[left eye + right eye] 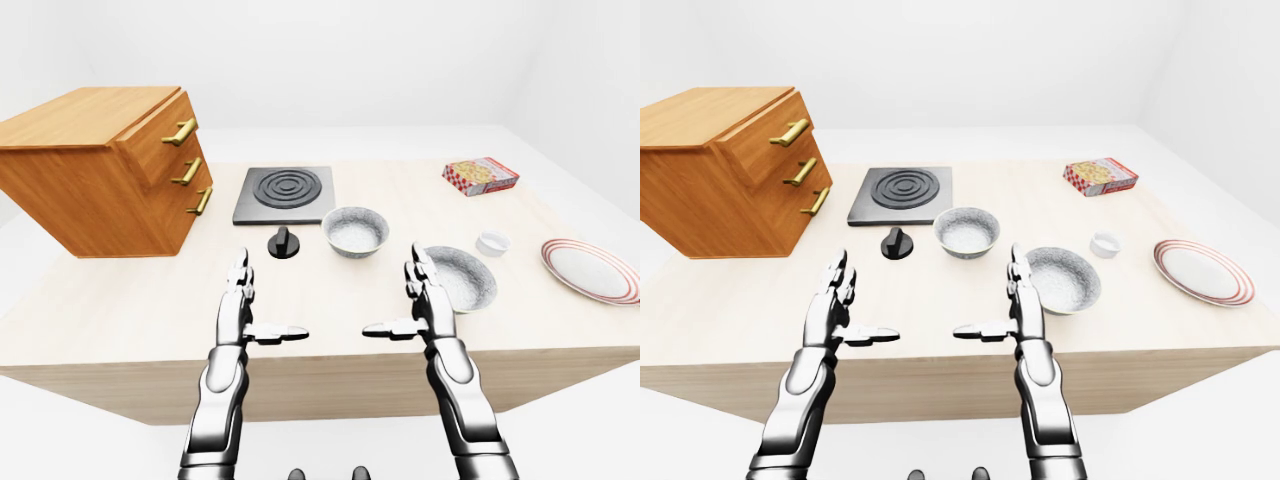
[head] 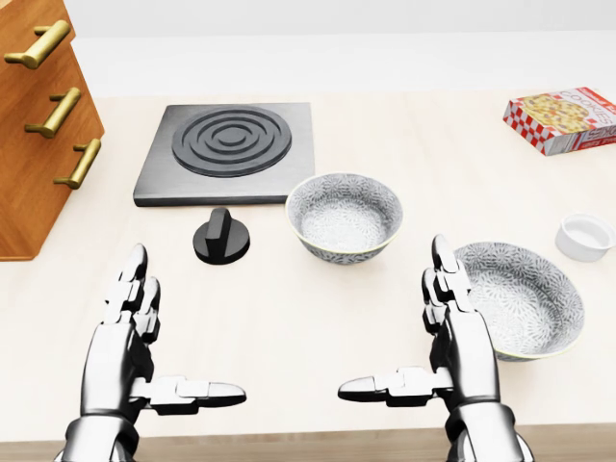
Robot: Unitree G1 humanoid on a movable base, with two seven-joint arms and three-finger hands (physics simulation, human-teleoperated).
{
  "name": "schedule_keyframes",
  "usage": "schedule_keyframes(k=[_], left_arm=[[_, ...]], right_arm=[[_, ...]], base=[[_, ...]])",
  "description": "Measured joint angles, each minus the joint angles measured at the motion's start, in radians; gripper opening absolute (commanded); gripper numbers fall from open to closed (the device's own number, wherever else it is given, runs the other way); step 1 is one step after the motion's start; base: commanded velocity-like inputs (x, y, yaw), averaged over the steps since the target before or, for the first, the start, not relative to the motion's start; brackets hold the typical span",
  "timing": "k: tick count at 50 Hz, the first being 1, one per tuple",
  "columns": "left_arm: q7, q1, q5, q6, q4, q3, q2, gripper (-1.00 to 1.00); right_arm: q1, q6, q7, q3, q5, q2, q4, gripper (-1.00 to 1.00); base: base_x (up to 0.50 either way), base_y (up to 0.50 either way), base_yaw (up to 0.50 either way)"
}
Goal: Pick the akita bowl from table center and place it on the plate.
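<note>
Nearest the head view's bottom edge, left hand [image 2: 135, 337] and right hand [image 2: 448, 337], both released, fingers straight, thumbs pointing inward, holding nothing, hovering over the table [image 2: 289, 337]; just right of the right hand, a patterned bowl [image 2: 529, 294]; farther up, at table center, the akita bowl [image 2: 345, 214], upright, untouched; beside it a black knob [image 2: 221, 236]; small white cup [image 2: 585, 236] to the right; beyond, stove plate [image 2: 229, 149], drawer cabinet [image 1: 100, 165], cookies box [image 1: 480, 176]; far right, striped plate [image 1: 592, 270], bare.
</note>
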State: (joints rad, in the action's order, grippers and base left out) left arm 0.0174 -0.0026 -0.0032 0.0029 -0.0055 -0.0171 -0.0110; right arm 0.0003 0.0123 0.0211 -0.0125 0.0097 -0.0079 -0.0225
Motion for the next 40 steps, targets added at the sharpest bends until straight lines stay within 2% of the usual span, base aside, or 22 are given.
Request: schedule_keyframes(k=[7, 10, 14, 22, 25, 40], left_arm=[[0.019, -0.011, 0.000, 0.021, -0.023, -0.018, -0.012, 1.00], [0.026, -0.027, -0.002, 0.044, -0.040, -0.026, -0.018, 1.00], [0.029, -0.065, -0.001, 0.084, -0.061, -0.041, -0.031, 1.00], [0.026, -0.172, -0.004, 0.084, -0.075, -0.069, -0.063, 1.00], [0.027, -0.198, 0.000, 0.084, -0.079, -0.075, -0.086, 1.00], [0.041, -0.247, 0.016, 0.084, -0.106, -0.080, -0.087, 1.00]], right_arm=[[-0.019, 0.050, 0.017, -0.015, 0.008, -0.010, -0.040, 1.00], [-0.037, 0.075, 0.023, -0.023, 0.013, -0.016, -0.062, 1.00], [-0.074, 0.075, 0.028, -0.040, 0.022, -0.028, -0.083, 1.00], [-0.163, 0.075, 0.033, -0.071, 0.041, -0.058, -0.104, 1.00], [-0.180, 0.075, 0.036, -0.075, 0.048, -0.051, -0.109, 1.00], [-0.217, 0.075, 0.036, -0.092, 0.071, -0.075, -0.117, 1.00]], base=[[0.00, 0.00, 0.00], [0.00, 0.00, 0.00], [0.00, 0.00, 0.00], [0.00, 0.00, 0.00], [0.00, -0.50, 0.00], [0.00, -0.50, 0.00]])
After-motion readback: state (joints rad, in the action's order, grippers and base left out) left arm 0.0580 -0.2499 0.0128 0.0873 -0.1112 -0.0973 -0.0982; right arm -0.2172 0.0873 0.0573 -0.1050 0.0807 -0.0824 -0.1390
